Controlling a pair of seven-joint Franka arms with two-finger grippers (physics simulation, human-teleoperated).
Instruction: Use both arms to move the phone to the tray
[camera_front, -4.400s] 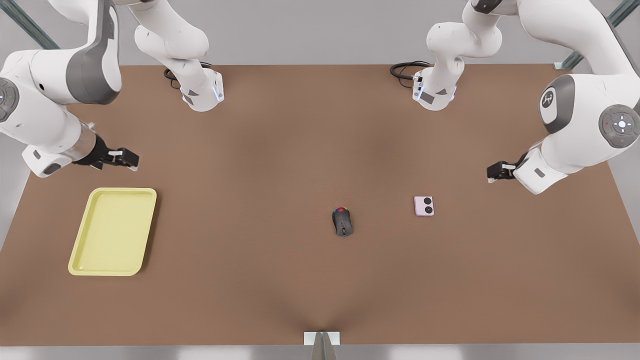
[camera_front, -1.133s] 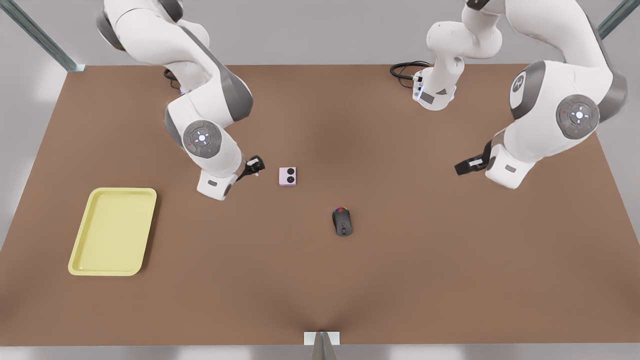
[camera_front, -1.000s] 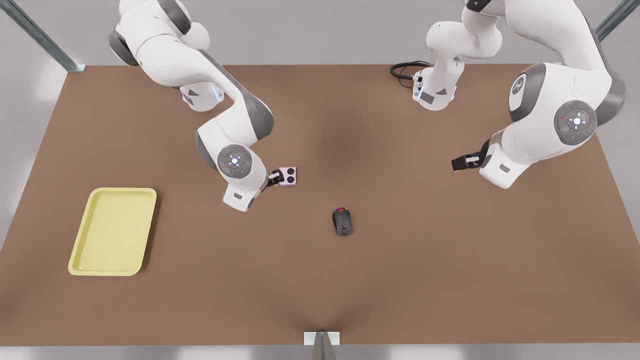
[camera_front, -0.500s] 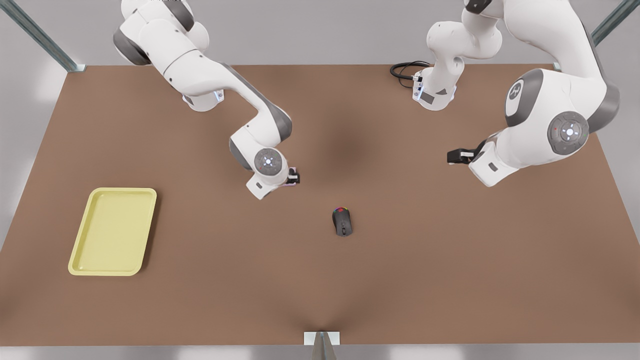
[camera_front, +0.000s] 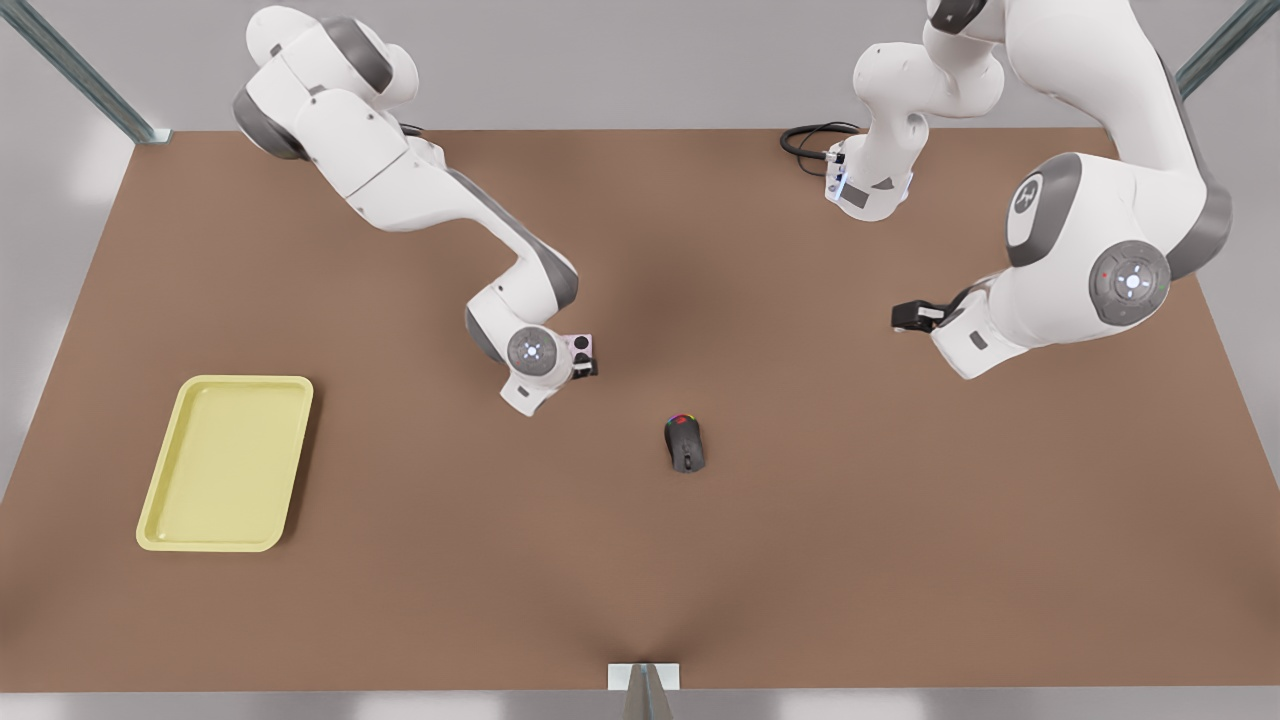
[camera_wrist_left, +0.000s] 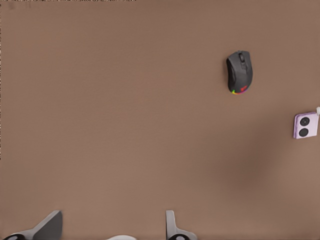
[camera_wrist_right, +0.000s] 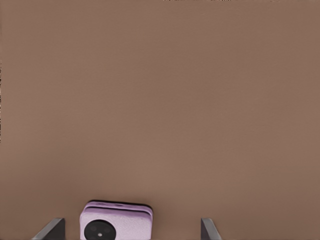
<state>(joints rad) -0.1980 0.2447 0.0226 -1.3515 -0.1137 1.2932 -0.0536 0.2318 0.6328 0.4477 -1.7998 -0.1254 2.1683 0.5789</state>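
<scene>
1. Currently the phone (camera_front: 580, 343) lies flat on the bench (camera_front: 850, 560), near its middle and a bit toward the far edge where the arm bases stand. The camera-circle face is up.
2. Right gripper (camera_front: 586, 362) is low over the phone. In the right wrist view its fingers (camera_wrist_right: 51, 228) are spread, one on each side of the phone (camera_wrist_right: 116, 220), which sits closer to one finger. Not yet clamped.
3. Left gripper (camera_front: 905, 316) hovers well apart, toward the short edge on the front view's right. Its fingers (camera_wrist_left: 172, 226) are spread and empty; this arm waits.
4. Tray (camera_front: 225, 465) sits by the opposite short edge, toward the near corner, well apart from the phone. Mouse (camera_front: 685, 443) is near the phone, on its near-edge side.
5. Handling guess: a stiff, light, thin slab with smooth, probably slippery sides. Pinch across two opposite side edges, low and centred, since it is off-centre between the fingers now.
6. Orientation: the phone is squarish, so it has hardly any long axis. In the left wrist view the two circles (camera_wrist_left: 303, 126) lie along one edge. Cannot tell which bench edge that side faces.
</scene>
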